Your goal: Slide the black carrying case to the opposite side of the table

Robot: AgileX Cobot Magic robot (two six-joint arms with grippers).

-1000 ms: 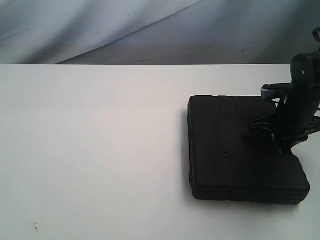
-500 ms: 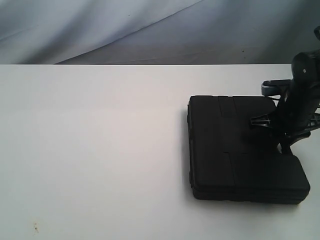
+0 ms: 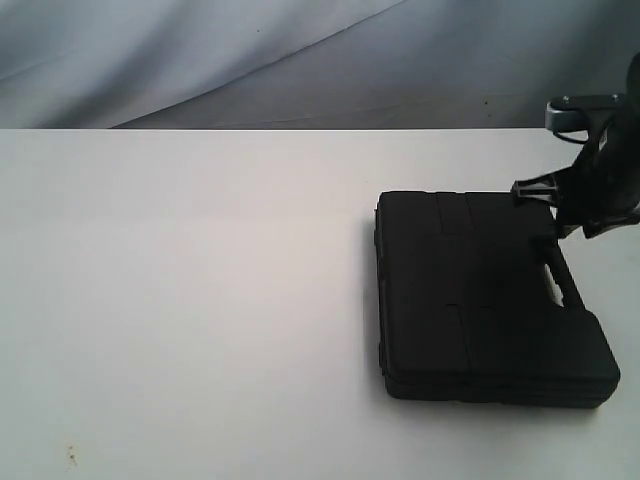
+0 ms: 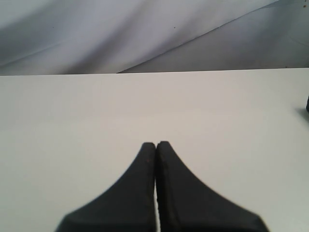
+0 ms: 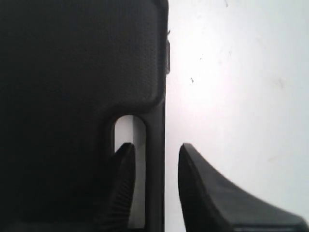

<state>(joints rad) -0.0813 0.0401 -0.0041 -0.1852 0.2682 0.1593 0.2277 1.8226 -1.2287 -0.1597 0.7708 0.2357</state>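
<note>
The black carrying case [image 3: 480, 300] lies flat on the right part of the white table [image 3: 180, 300], its handle [image 3: 560, 275] toward the right edge. My right gripper [image 3: 560, 215] hangs above the handle's far end, lifted off the case. In the right wrist view the right gripper [image 5: 155, 150] is open, its fingers on either side of the handle bar [image 5: 155, 125] without touching it: one over the handle slot, one over bare table [image 5: 231, 72]. My left gripper [image 4: 156, 144] is shut on nothing above bare table [image 4: 145, 106]; the exterior view does not show it.
A grey cloth backdrop [image 3: 300, 60] hangs behind the table's far edge. Small specks [image 3: 70, 455] mark the tabletop at the front left. White tabletop stretches left of the case.
My right gripper has risen from the case's handle and shifted up and to the right. The case has stayed where it was.
</note>
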